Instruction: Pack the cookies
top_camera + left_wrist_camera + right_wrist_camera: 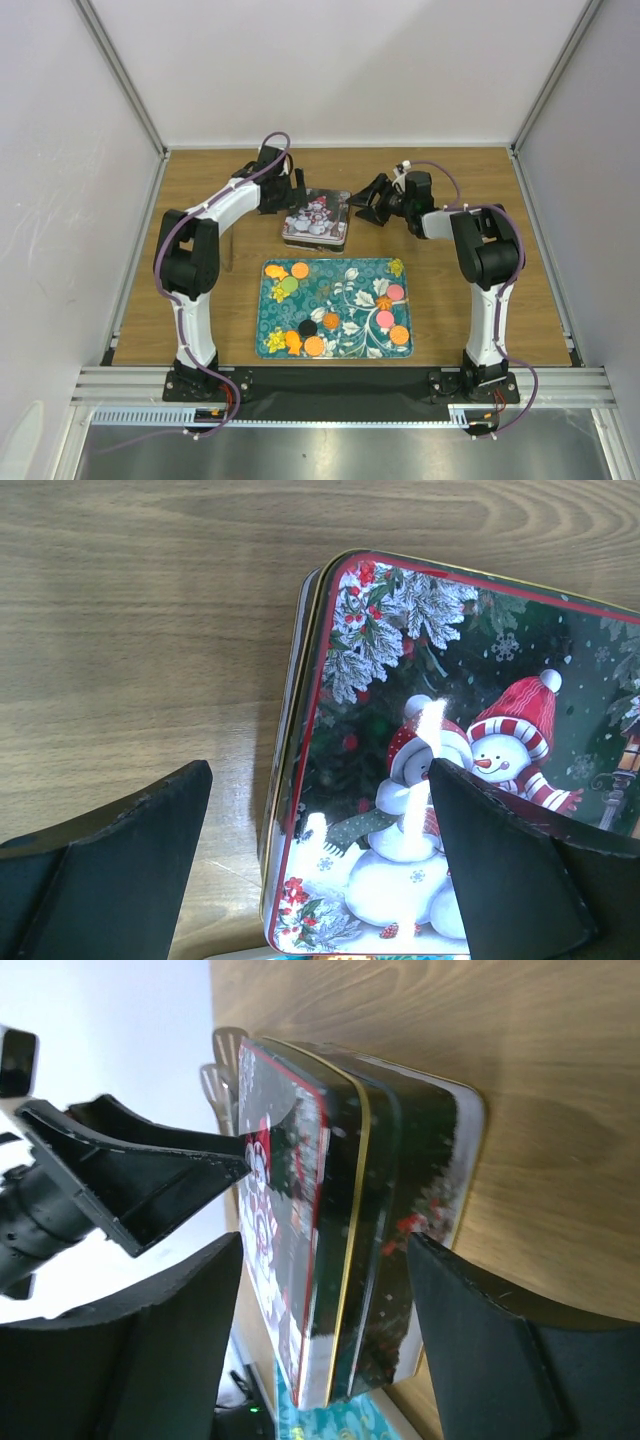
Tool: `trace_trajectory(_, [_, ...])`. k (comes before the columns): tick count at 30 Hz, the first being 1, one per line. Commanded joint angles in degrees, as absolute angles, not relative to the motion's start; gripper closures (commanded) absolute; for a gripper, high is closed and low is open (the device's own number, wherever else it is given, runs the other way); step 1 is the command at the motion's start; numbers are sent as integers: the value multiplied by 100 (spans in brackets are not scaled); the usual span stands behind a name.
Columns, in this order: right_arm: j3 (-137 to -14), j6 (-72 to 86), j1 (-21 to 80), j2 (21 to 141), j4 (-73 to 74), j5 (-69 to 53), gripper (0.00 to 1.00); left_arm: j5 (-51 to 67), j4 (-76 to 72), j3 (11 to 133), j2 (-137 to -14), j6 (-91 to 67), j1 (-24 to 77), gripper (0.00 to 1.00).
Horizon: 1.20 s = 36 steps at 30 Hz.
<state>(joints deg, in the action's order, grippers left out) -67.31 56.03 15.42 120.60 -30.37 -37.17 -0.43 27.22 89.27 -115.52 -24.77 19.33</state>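
Several cookies lie on a teal floral tray (345, 300): orange (299, 270), green (288, 285), pink (395, 292) and black (307, 327) discs. Behind the tray stands a closed tin with a snowman lid (316, 220). My left gripper (293, 192) is open at the tin's left edge; in the left wrist view the gripper (320, 855) straddles the edge of the tin (450, 730). My right gripper (363, 206) is open at the tin's right side; in the right wrist view the gripper (325, 1345) is spread around the side wall of the tin (370, 1220).
The tin and tray sit on a wooden table (200, 320) enclosed by white walls and an aluminium frame. A corner of the teal tray (340, 1415) shows below the tin in the right wrist view. My left arm's finger (150, 1175) shows beyond the tin there.
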Motion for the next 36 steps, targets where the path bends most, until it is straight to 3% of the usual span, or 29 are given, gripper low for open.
trace_trajectory(1, [-7163,4887,1705,11838,-2189,-3410,27,-202,2751,9149,-11654,-2294,2021,4])
trace_trajectory(8, [-7594,4728,1828,12111,-1749,-3296,27,-202,2760,9158,-11646,-2250,2039,4])
trace_trajectory(26, [-7515,4702,1916,12182,-1740,-3243,45,-70,2839,9308,-11540,-2206,2197,4])
trace_trajectory(36, [-7462,4764,1925,12234,-1837,-3270,49,97,2821,9299,-11400,-2276,2276,4])
